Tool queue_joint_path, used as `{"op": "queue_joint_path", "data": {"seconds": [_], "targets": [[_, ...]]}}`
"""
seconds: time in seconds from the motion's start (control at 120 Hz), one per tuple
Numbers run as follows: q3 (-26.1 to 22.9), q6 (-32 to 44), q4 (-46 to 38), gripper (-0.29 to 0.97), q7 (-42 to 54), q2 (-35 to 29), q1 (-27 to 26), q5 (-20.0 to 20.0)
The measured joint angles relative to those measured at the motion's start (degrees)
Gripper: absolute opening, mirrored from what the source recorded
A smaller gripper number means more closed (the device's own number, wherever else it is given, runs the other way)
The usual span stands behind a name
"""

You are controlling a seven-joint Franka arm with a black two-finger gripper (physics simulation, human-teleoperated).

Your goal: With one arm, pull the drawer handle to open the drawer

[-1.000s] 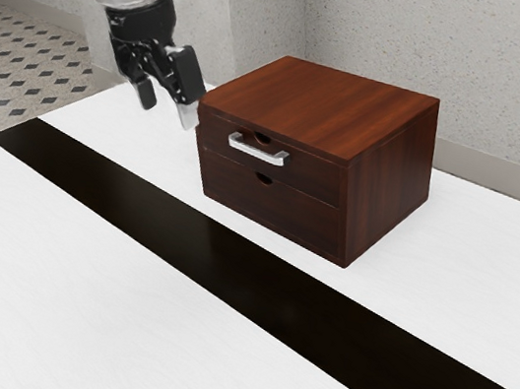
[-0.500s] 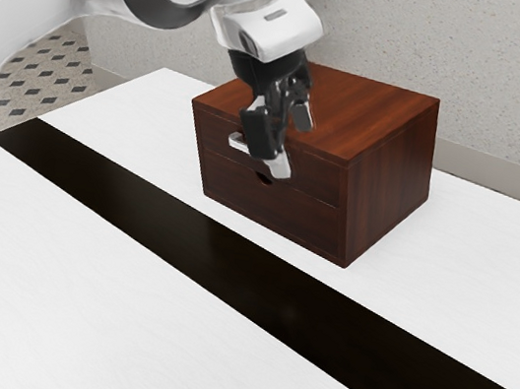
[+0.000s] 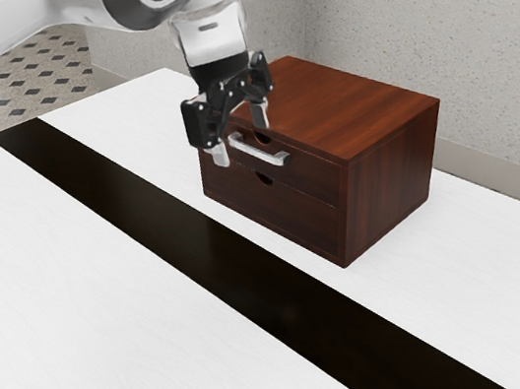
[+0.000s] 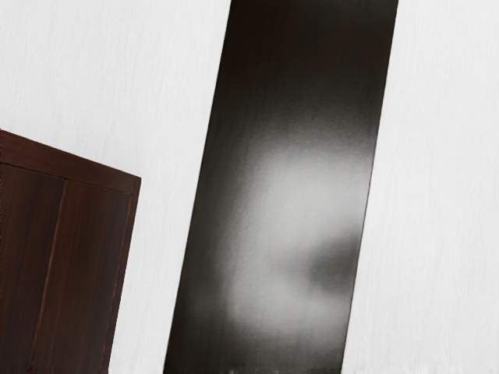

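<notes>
A dark wooden cabinet [image 3: 352, 120] with two drawers stands on the white table [image 3: 72, 303]. The upper drawer [image 3: 309, 171] carries a silver bar handle [image 3: 259, 151]; the lower drawer [image 3: 279, 203] has only a small notch. My black gripper [image 3: 237, 135] hangs in front of the upper drawer at the handle's end toward the exterior view's left. It is open, one finger [image 3: 258, 106] above the bar and the other [image 3: 217, 152] below it, neither clearly touching. Both drawers look shut. In the wrist view a corner of the cabinet [image 4: 62, 273] lies beside the hand.
A wide black stripe [image 3: 254, 288] crosses the table in front of the cabinet, also seen under the hand as the stripe [image 4: 296, 156]. The grey wall [image 3: 482, 62] runs behind the cabinet, and patterned floor [image 3: 32, 67] lies beyond the table's far left edge.
My hand swung from off the cabinet's left corner across its front, then came back left and settled at the handle's left end. The drawers have not moved.
</notes>
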Motion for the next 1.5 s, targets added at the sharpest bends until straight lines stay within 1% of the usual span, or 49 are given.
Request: {"op": "queue_joint_path", "data": {"seconds": [0.158, 0.492, 0.642, 0.733, 1.033, 1.175, 1.5], "targets": [[0.0, 2.9, 0.1, 0.68, 4.4, 2.8, 0.7, -0.1], [-0.1, 10.1, 0.0, 0.68, 10.4, 5.7, 0.6, 0.0], [0.0, 12.7, -0.3, 0.68, 12.1, 6.1, 0.7, 0.2], [0.9, 13.6, -0.4, 0.68, 13.0, 6.1, 0.8, 0.1], [1.5, 15.3, -1.6, 0.52, 15.1, 6.1, 0.8, 0.3], [2.4, 15.8, -1.8, 0.5, 15.7, 6.2, 1.1, 0.1], [3.0, 17.1, -2.8, 0.48, 16.1, 7.1, 2.2, 0.0]]}}
